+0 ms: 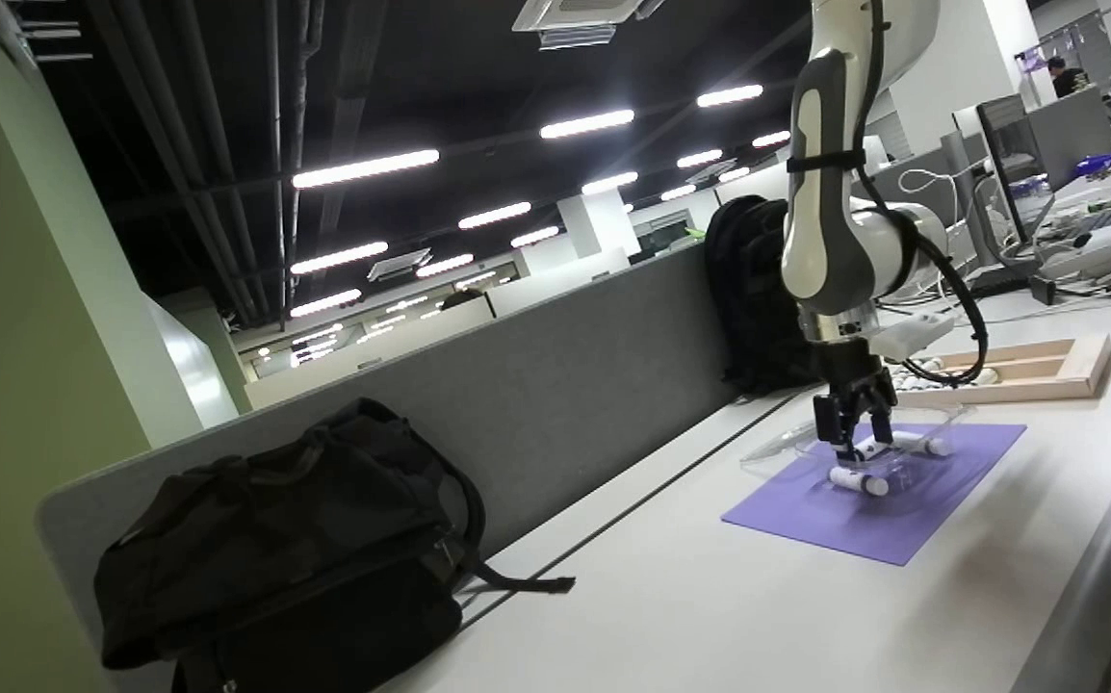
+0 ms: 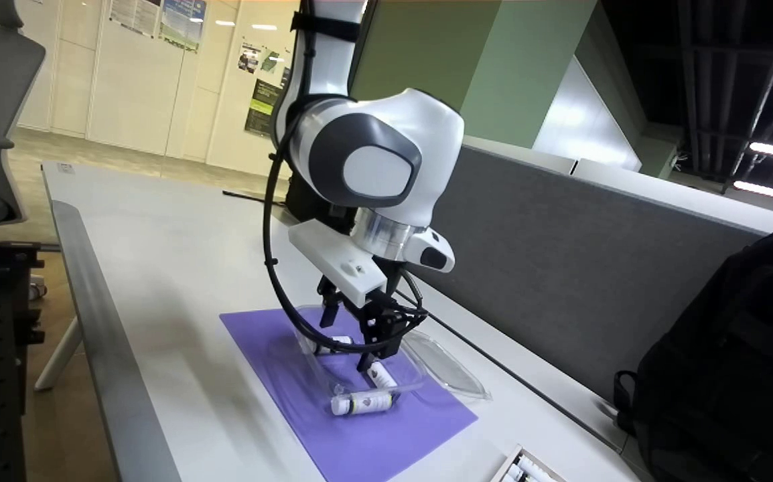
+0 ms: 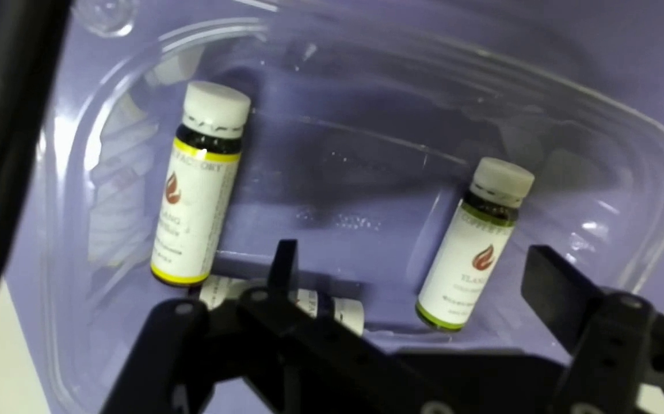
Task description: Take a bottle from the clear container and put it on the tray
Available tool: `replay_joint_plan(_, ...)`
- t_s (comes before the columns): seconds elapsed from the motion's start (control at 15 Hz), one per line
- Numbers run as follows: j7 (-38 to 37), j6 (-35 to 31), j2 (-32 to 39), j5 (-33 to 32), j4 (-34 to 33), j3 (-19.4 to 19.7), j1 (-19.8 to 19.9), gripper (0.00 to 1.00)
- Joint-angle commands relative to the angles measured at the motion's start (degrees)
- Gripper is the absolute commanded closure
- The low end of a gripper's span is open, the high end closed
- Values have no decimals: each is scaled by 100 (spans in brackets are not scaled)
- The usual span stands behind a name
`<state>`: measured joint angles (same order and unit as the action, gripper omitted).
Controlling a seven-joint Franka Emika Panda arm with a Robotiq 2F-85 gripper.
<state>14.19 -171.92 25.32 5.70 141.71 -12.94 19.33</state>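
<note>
The clear container (image 3: 585, 86) holds small bottles with white caps and white labels. A green-banded bottle (image 3: 470, 253) lies between the fingers in the wrist view. A yellow-banded bottle (image 3: 197, 201) lies left of them, and a dark-banded bottle (image 3: 348, 313) is partly hidden behind the left finger. My gripper (image 3: 411, 250) is open and holds nothing. Its fingertips reach down at the container in both exterior views (image 1: 864, 449) (image 2: 347, 345). The light-wood tray (image 1: 1085, 368) stands beyond the mat and holds several bottles. Only its corner (image 2: 508, 463) shows in an exterior view.
A purple mat (image 1: 806, 515) lies under the container. A clear lid (image 2: 450, 365) lies beside the container, partly on the mat. A grey partition (image 1: 604, 356) runs along the table's back. Black backpacks (image 1: 305, 549) (image 1: 758, 289) lean there. A black cable (image 2: 272, 268) loops beside the wrist.
</note>
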Motion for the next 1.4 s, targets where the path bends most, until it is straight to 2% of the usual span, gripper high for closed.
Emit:
replay_joint_plan(0.0, 61, 12, 111, 154, -115, -204, 120, 0)
replay_joint_plan(0.67, -30, -97, 381, 354, -102, -359, 211, 0)
replay_joint_plan(0.93, -67, -74, 510, 326, -109, -312, 204, 0)
replay_joint_plan(1.13, -88, 213, 435, 234, -143, -192, 88, 0)
replay_joint_plan(1.2, -83, 247, 399, 224, -153, -171, 67, 25)
replay_joint_plan(1.27, -97, 332, 328, 205, -163, -118, 18, 26)
replay_joint_plan(1.33, -115, 433, 271, 187, -179, -53, -35, 33)
